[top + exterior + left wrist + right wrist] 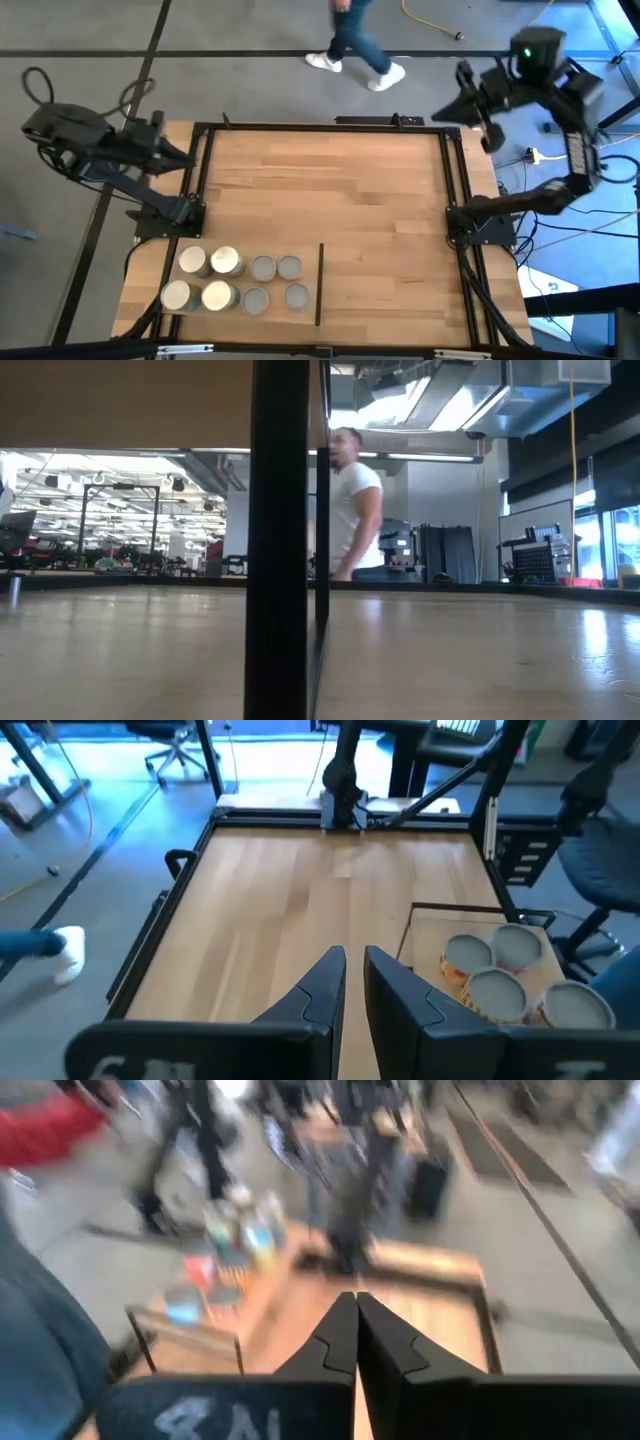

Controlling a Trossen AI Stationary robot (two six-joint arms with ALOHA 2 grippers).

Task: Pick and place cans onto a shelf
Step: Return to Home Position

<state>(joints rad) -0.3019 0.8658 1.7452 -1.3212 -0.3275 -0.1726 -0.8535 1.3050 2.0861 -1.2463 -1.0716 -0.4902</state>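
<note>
Left gripper (353, 960): two dark fingers a slim gap apart, nothing between them. In the high view it sits at the table's left edge near the far corner, with the arm folded back over its base.

Right gripper (356, 1308): two dark fingers pressed together, holding nothing. In the high view it hangs off the table beyond the far right corner, on an arm raised from its base at the right edge.

Small upright cylindrical cans (226, 261): eight, standing in two rows of four. The four with cream-white tops are on the left and the four with grey metal tops on the right (a yellowish label shows on one in the left wrist view). All stand on the shelf, close together and well apart from both grippers.

Flat rectangular pale-wood shelf (306, 318): lies at the near left corner of the table.

Thin black strip (320, 285): edges the shelf's right side, just beside the grey-topped cans.

Planked wooden tabletop (330, 190): bordered by a black metal frame (320, 127).

Person in a white shirt (355, 500): on the floor beyond the table's far side.
</note>
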